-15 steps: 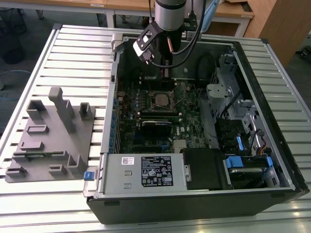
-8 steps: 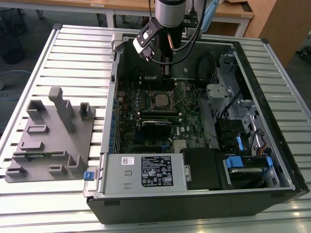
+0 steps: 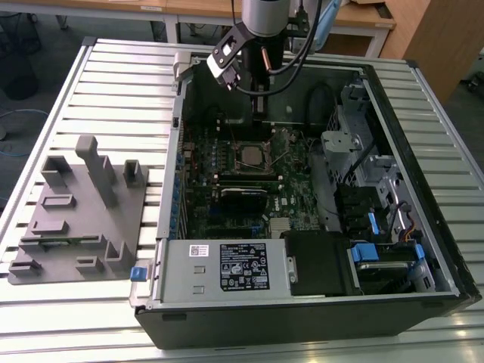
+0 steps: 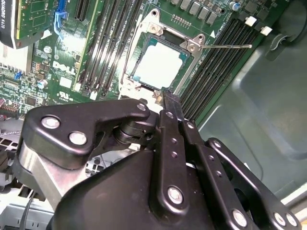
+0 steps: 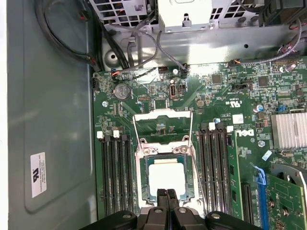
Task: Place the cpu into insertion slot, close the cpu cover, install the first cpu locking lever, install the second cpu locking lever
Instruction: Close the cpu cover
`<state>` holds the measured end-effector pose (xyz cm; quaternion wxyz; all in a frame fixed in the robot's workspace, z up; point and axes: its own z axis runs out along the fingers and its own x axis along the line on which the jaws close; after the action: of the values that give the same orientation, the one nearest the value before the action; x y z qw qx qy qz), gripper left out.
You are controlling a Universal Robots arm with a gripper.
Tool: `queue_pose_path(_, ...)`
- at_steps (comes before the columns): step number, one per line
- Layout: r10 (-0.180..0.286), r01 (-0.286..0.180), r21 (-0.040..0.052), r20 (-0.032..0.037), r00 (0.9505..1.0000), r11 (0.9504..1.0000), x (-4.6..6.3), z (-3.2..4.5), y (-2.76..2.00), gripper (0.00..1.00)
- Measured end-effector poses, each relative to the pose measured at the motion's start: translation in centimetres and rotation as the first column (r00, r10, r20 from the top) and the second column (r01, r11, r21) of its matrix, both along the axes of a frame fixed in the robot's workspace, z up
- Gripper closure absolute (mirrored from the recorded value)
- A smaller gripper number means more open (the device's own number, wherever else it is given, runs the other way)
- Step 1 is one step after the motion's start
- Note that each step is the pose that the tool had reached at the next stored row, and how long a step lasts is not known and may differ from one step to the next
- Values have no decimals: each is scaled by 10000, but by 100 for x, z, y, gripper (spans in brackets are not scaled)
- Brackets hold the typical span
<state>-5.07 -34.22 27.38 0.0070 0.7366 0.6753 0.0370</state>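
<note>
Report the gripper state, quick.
Gripper: shut, nothing seen held, tips beside the edge of the cpu lying in the insertion slot.

In the exterior view the arm (image 3: 266, 15) is cut off by the frame's top edge, and the tabletop (image 3: 113, 83) runs past the left, right and bottom edges. In the first wrist view the gripper (image 5: 167, 192) hides part of one edge of the cpu (image 5: 166, 176).

Slatted table (image 3: 113, 83), open computer case (image 3: 302, 321), grey fixture (image 3: 76, 227), perhaps plastic
</note>
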Motion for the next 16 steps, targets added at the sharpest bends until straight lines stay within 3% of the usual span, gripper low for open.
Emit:
queue_pose_path(7, 0, 0, -5, -3, 10000, 10000, 15, 4, 0, 89)
queue_pose_path(16, -1, 1, -3, -2, 10000, 10000, 153, 2, 0, 89)
